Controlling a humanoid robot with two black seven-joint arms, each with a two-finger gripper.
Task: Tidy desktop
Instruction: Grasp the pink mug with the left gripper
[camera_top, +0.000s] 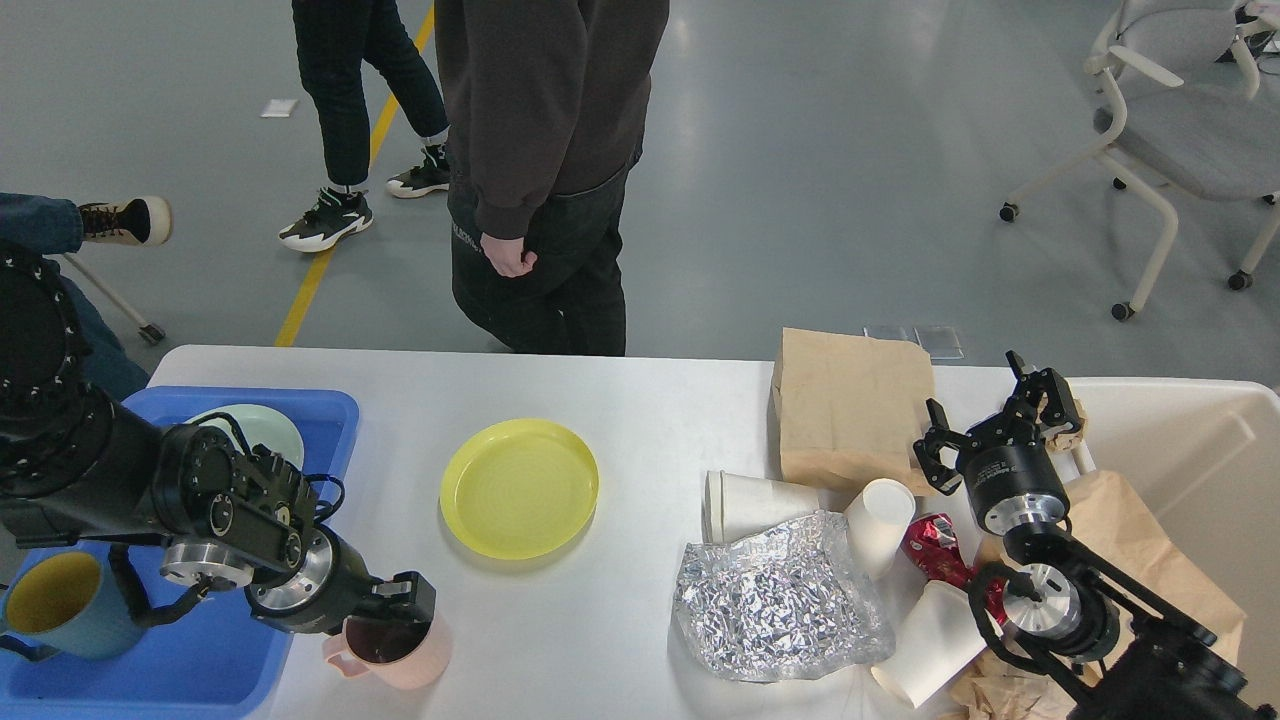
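From the head view, the desktop spans nearly the whole width, white with rounded corners, its far edge toward a standing person. Left gripper sits low at the near-left, right at the rim of a pink mug that stands on the desktop just beside the blue tray; one finger appears to dip inside the mug mouth, but fingers are dark and overlap the mug, so cannot tell whether they are parted or clamped on the rim. Blue tray holds a teal mug with yellow interior at its near-left and a pale green plate toward its far end, partly hidden by the left arm. Yellow plate lies flat mid-desktop, apart from everything else. Right side: brown paper bag lying flat, crumpled foil sheet, white paper cups tipped over beside the foil, a red crushed can between cups. Right gripper is raised near the bag's right edge and the cream bin; fingers spread wide, nothing held.
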